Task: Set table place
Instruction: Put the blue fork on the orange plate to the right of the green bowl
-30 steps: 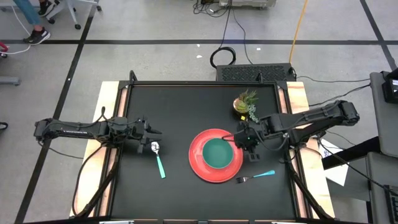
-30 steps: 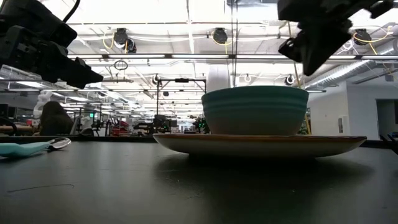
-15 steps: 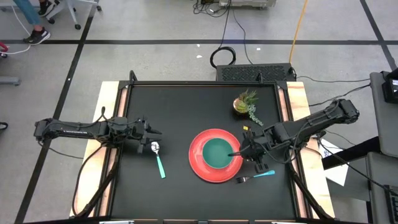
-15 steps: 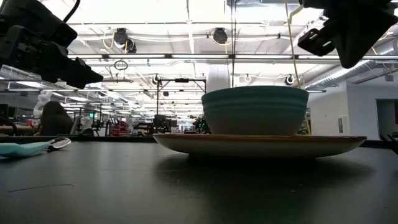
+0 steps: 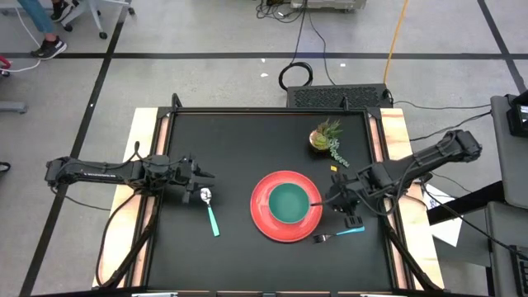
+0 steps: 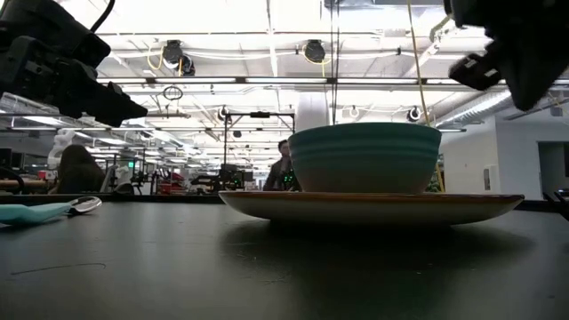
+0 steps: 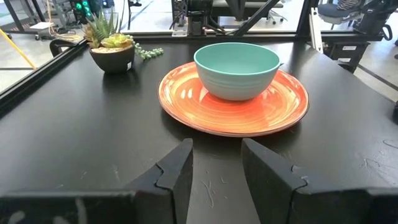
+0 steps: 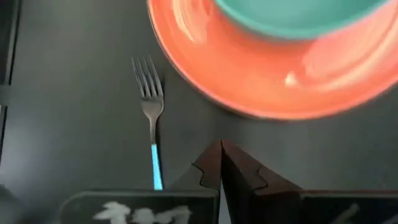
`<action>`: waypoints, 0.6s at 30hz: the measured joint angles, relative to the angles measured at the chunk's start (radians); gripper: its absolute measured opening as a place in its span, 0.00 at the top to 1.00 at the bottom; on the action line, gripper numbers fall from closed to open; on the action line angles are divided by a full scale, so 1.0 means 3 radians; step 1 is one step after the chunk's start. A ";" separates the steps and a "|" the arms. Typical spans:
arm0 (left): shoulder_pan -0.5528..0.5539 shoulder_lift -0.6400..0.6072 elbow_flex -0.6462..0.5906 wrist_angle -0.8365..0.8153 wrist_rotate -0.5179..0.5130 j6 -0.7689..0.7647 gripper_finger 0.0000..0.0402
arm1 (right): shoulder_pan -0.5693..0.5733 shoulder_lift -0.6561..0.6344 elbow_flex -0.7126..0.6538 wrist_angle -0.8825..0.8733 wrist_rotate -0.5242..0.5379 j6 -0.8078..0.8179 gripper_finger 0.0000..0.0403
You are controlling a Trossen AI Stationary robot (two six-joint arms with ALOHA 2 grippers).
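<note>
1. Right gripper (image 5: 324,200), fingers pressed together and empty, hovers at the right rim of the red plate (image 5: 266,219), above the fork (image 5: 338,234).
2. Left gripper (image 5: 206,174), jaws partly apart (holding nothing), sits left of centre, just above the spoon (image 5: 209,213).
3. Bare matte table (image 5: 239,140) fills the frame's lower middle.
4. Glossy round plate carries the ribbed teal bowl (image 5: 289,202).

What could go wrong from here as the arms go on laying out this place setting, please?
The shut right end effector hangs close to the round red plate holding the teal bowl; a careless sweep might nudge them. The teal-handled metal fork lies flat beside the plate rim, so a grasp could scrape the black table or push the fork under the rim.
</note>
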 joint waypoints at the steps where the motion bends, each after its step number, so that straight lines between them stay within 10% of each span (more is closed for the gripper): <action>1: 0.0000 0.0000 0.0000 0.0000 -0.0001 0.0001 0.64 | 0.0007 -0.0010 -0.0046 0.0001 0.0000 0.0100 1.00; 18: 0.0000 -0.0001 0.0000 0.0000 -0.0058 0.0027 0.64 | 0.0345 -0.0312 -0.0388 0.0687 -0.0007 -0.0011 1.00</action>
